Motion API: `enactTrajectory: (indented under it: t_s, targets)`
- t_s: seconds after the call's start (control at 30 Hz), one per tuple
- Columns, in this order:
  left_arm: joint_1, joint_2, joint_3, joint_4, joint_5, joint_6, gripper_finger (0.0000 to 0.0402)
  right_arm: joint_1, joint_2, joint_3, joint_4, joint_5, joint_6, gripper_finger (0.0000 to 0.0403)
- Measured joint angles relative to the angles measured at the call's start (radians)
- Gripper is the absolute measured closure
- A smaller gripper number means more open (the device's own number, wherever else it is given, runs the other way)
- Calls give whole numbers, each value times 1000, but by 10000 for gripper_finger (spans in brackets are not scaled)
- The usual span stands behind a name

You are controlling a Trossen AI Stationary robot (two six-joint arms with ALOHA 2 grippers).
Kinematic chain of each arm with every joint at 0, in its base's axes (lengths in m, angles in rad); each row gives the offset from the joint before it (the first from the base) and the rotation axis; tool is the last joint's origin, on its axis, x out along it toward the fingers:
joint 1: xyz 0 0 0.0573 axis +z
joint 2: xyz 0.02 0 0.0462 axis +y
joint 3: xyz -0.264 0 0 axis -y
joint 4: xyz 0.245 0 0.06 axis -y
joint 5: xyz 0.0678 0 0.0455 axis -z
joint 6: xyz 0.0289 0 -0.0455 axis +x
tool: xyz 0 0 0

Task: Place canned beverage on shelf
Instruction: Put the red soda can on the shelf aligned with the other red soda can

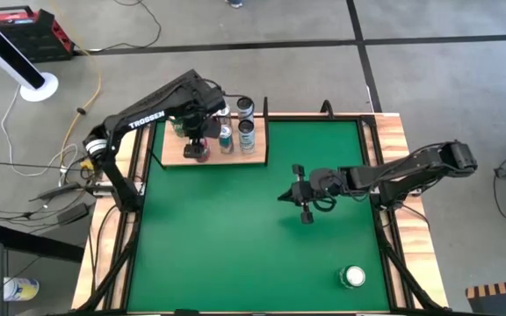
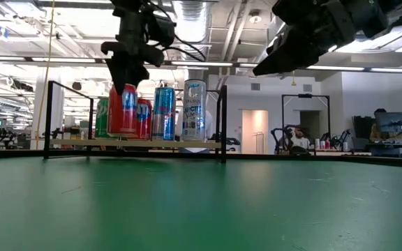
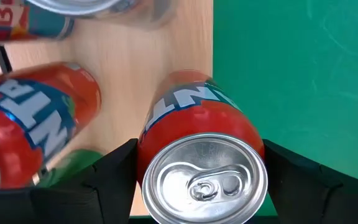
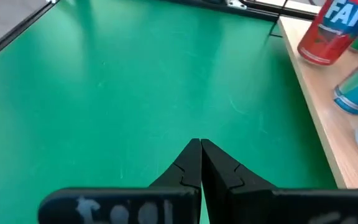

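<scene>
The shelf is a pale wood board with thin black posts at the table's far edge, left of centre. My left gripper is shut on a red can by the shelf's near edge; the can also shows in the low view. Another red can, a green can, a blue can and a white can stand on the shelf. My right gripper is shut and empty above mid-table, and shows in its own wrist view. My left gripper pinches the red can between its two fingers, one on each side of the can's upper wall, just below the rim. The fingers come from above, pointing down. The can is upright. Whether its base rests on the shelf I cannot tell.
A lone can stands upright on the green table near the front right corner. Wooden side strips line the table's edges. Cables and a red box lie on the floor beyond the table's far left corner.
</scene>
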State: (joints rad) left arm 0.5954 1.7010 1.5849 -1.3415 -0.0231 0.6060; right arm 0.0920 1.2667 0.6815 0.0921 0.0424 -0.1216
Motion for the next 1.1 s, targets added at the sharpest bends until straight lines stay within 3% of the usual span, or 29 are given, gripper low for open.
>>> enactTrajectory:
  t_s: [0.5,0.67,1.1]
  targets:
    - [7,33,0,36,-12,304,126,-126,0,0,-71,-196,-38,376]
    - [5,34,0,72,-13,374,102,-141,0,6,-118,-237,-56,376]
    - [1,34,0,102,-37,294,90,-141,0,13,-178,-238,-82,376]
